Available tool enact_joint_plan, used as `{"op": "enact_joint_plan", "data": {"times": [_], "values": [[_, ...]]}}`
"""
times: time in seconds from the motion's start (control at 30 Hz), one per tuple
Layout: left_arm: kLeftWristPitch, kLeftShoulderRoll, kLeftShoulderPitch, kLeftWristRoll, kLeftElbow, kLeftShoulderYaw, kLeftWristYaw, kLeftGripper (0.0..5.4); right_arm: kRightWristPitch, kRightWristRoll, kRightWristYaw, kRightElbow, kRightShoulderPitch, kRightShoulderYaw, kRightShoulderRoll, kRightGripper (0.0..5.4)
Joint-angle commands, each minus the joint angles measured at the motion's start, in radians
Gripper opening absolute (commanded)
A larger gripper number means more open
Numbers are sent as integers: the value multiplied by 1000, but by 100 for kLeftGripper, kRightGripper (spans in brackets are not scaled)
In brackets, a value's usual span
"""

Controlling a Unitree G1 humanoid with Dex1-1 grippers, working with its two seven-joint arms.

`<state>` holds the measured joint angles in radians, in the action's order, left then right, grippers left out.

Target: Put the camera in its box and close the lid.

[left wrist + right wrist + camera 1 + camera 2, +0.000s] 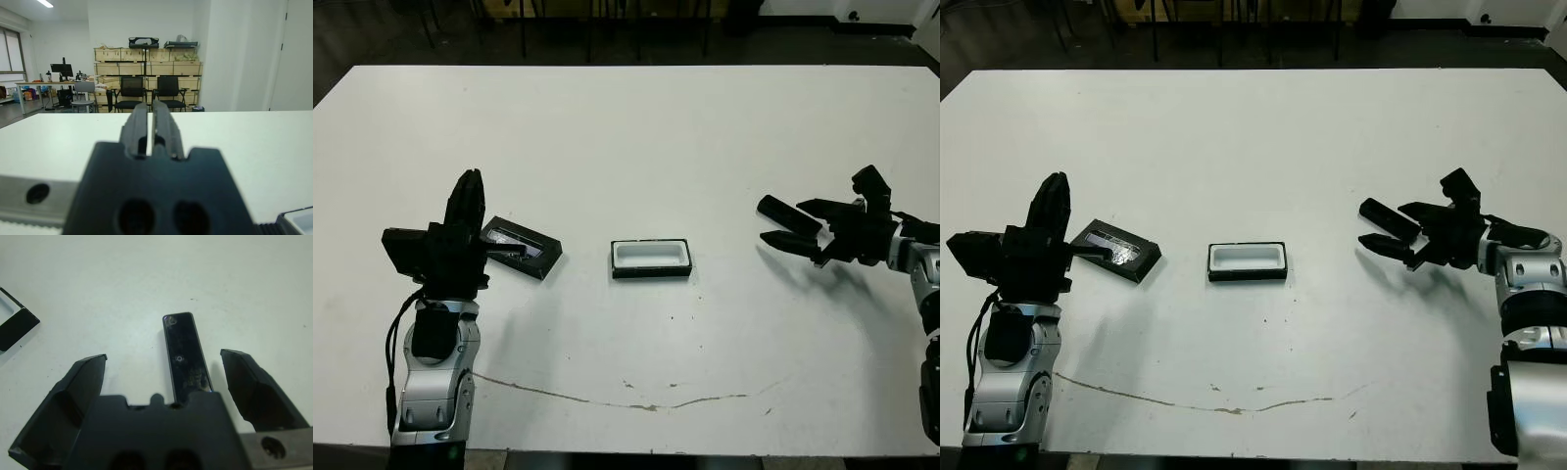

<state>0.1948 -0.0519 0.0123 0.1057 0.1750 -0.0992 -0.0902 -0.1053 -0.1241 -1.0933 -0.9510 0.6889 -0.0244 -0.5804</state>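
Head views: the box (651, 258) sits empty mid-tabletop, lid (521, 247) to its left. Left wrist view: left tool (150, 128) pinched narrow, empty. Right wrist view: right tool (164, 364) spread wide around the camera (185, 355), not yet gripped. Everything remains.

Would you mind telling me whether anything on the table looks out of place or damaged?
The lid lies skewed, left of the squarely set box, and a thin brownish line, like a crack or stain, crosses the table near its front edge.
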Motion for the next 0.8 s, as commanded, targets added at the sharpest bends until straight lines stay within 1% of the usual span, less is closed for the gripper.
{"op": "enact_joint_plan", "data": {"times": [0.03, 0.27, 0.37, 0.47, 0.8], "values": [[-10, -14, 21, -5, -8, -4, -4, 0, 7, 10, 10, 1, -28, 0, -1, 539], [-8, -15, 21, -9, -8, -2, -5, 0, -8, 5, 19, -39, -13, -11, -4, 539], [-8, -13, 21, -9, -9, -3, -2, 0, -14, 9, 28, -35, -17, -12, -8, 539], [-14, -15, 23, -8, -5, -4, -3, 0, 6, 17, 39, -22, -29, -10, -10, 539], [-13, -14, 25, -6, -4, -4, -6, 0, -35, 8, 33, -8, -38, -12, -11, 539]]}}
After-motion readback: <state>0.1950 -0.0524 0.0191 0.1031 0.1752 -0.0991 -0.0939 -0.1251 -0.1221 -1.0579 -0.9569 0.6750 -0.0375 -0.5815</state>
